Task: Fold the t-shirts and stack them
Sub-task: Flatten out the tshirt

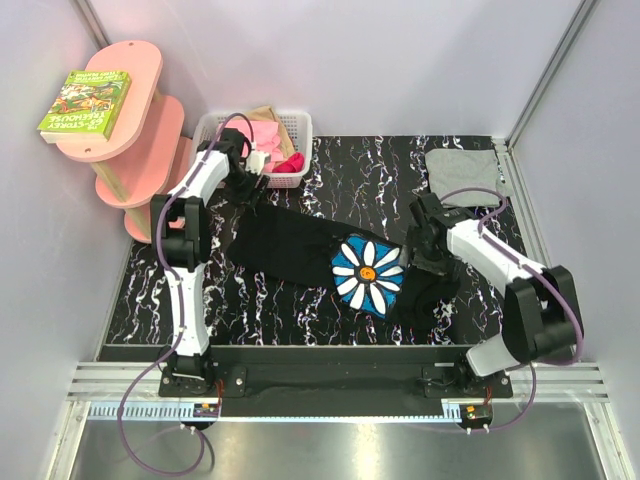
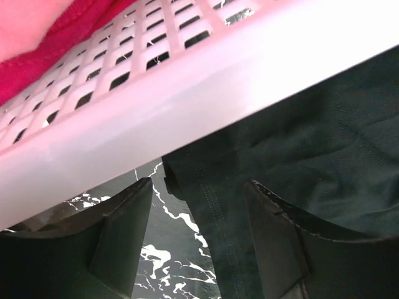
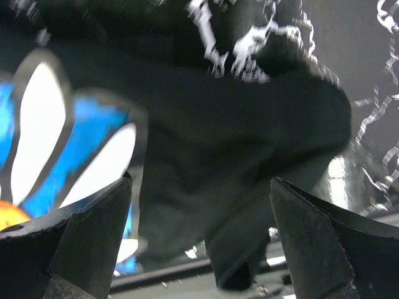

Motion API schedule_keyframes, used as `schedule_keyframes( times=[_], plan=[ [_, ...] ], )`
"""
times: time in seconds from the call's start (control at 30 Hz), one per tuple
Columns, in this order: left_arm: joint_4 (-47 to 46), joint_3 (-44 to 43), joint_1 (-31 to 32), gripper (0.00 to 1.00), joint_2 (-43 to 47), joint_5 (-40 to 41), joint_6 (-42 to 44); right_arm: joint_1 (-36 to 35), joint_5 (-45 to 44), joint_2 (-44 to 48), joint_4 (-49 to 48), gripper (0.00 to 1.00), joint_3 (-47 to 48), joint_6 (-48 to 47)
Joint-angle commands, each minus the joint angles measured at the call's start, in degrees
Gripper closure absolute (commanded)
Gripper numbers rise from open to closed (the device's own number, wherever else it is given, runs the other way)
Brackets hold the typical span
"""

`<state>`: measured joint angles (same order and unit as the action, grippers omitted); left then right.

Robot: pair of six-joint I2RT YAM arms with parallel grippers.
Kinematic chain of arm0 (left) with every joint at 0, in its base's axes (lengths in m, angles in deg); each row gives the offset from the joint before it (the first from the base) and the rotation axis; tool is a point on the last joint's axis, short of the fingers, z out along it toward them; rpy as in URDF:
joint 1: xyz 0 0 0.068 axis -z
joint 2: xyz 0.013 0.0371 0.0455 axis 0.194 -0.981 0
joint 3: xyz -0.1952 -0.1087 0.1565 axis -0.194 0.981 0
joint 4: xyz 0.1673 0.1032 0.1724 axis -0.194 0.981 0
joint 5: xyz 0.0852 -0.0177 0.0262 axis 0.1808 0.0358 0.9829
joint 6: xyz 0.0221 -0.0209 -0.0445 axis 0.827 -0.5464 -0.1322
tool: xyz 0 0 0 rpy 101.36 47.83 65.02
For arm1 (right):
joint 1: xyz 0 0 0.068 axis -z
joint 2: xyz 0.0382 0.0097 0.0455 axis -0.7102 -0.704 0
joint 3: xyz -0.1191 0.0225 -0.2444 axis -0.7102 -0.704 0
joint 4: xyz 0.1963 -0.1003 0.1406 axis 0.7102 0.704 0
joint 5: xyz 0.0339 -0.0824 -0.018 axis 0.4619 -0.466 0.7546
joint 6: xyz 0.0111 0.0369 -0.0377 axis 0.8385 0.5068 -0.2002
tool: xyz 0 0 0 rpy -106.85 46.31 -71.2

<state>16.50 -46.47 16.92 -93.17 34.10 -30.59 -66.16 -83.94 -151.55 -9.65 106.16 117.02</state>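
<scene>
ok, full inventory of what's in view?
black t-shirt with blue-and-white flower print: 1, black, spread across table centre
plain light grey t-shirt: 1, grey, folded, far right corner
white plastic lattice basket: 1, white, far edge, pink and red cloth inside
pink tiered shelf: 1, pink, left of table
green book: 1, green, on shelf top
black white-veined table: 1, black, under everything
left claw: 1, black, open, at shirt edge by basket
right claw: 1, black, open, over shirt beside flower

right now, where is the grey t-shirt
In the top view, the folded grey t-shirt lies at the far right corner of the table, apart from the black flower t-shirt spread mid-table.
</scene>
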Motion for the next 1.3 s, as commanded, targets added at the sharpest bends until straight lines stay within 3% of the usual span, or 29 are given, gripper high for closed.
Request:
schedule_keyframes(
  times=[0.0, 0.1, 0.13, 0.17, 0.4, 0.43, 0.5, 0.6, 0.7, 0.83, 0.9, 1.0, 1.03, 1.1, 1.13, 1.17, 1.27],
  plan=[
    [-3.2, -1.29, -0.81, 0.38, -2.65, 1.61, -0.53, 5.86, 4.05, -5.25, -7.42, 0.0, -0.82, 0.9],
    [-3.38, 0.73, -1.34, 0.64, -1.78, 0.03, -0.44, 8.6, 4.67, -7.89, -8.31, 0.0, -0.12, 0.46],
    [-3.73, 2.82, -1.6, 0.89, -1.43, -0.24, -0.27, 8.78, 4.59, -8.08, -8.39, 0.0, 0.06, 0.2],
    [-4.34, 4.15, -1.87, 1.0, -0.99, -0.67, 0.0, 8.78, 4.15, -8.17, -8.4, 0.0, 0.06, 0.11],
    [-7.16, 15.67, -4.16, 1.0, 5.69, -4.11, 1.93, 9.22, 5.72, -5.88, -8.57, 0.0, -0.29, -0.33],
    [-7.07, 16.2, -4.16, 0.97, 6.05, -4.19, 2.11, 9.3, 6.08, -5.97, -8.66, 0.0, -0.29, -0.33],
    [-7.07, 16.12, -4.16, 0.65, 6.84, -4.81, 1.76, 9.22, 7.13, -6.23, -8.92, 0.0, -0.29, -0.33],
    [-6.98, 15.33, -4.07, 0.28, 7.36, -5.77, 0.09, 9.22, 8.01, -5.88, -9.19, 0.0, -0.47, -0.24],
    [-6.98, 14.36, -4.07, 0.21, 7.45, -7.62, -1.92, 9.22, 8.28, -4.83, -9.27, 0.0, -0.82, -0.59],
    [-9.17, 16.28, -4.16, 0.25, 8.68, -10.08, -5.62, 9.22, 8.8, -3.51, -9.54, 0.0, -1.26, -1.03],
    [-14.35, 21.79, -3.98, 0.27, 11.58, -10.96, -7.2, 9.22, 8.89, -2.81, -9.8, 0.0, -1.26, -1.3],
    [-22.26, 30.22, -3.72, 0.41, 15.97, -10.96, -8.09, 9.22, 9.86, -2.19, -10.33, 0.0, -1.7, -1.47],
    [-24.11, 32.27, -3.54, 0.57, 16.94, -11.05, -8.09, 9.22, 10.55, -1.93, -10.94, 0.0, -2.22, -1.56],
    [-28.15, 36.92, -2.75, 0.74, 18.88, -10.96, -7.56, 9.22, 11.26, -1.23, -11.65, 0.0, -3.19, -1.65],
    [-29.65, 38.08, -2.31, 0.9, 19.4, -10.09, -7.47, 9.22, 11.53, -0.96, -12.17, 0.0, -3.54, -1.65],
    [-30.18, 39.05, -1.61, 0.97, 20.19, -9.82, -7.12, 9.13, 11.53, -0.26, -12.35, 0.0, -3.98, -1.56],
    [-31.59, 42.21, -0.73, 1.0, 22.3, -8.85, -6.42, 9.13, 12.92, 1.58, -12.88, 0.0, -5.39, -1.74]
  ],
)
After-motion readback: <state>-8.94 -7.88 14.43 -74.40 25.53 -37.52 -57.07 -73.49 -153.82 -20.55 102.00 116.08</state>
